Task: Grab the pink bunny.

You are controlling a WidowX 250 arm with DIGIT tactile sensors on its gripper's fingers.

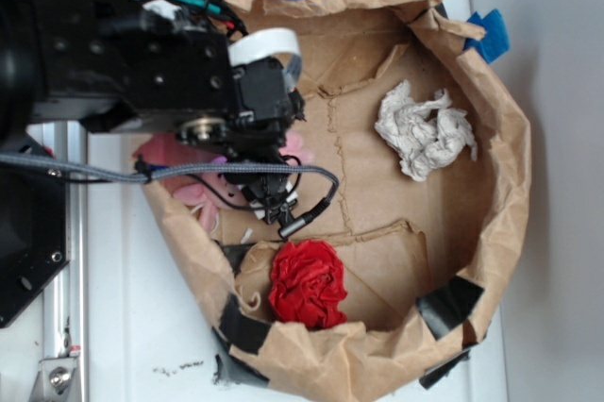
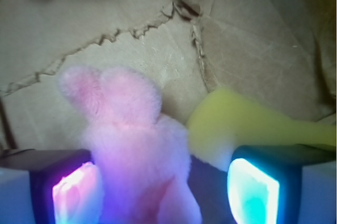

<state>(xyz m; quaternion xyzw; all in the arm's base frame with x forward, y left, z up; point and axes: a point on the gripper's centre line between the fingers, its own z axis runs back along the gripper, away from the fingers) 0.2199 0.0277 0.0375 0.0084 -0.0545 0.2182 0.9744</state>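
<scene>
While the gripper (image 2: 163, 192) straddles it, the bunny (image 2: 131, 145) sits lower left of the wrist frame.
Jaws spread, unclosed; soft, light plush will squash, so pinch its thick body, not the ears.

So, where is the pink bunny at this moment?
In the wrist view the pink bunny sits between the two pads of the open end effector, against the left one, with the yellow sponge beside it on the right. In the exterior view the arm mostly hides it.
</scene>
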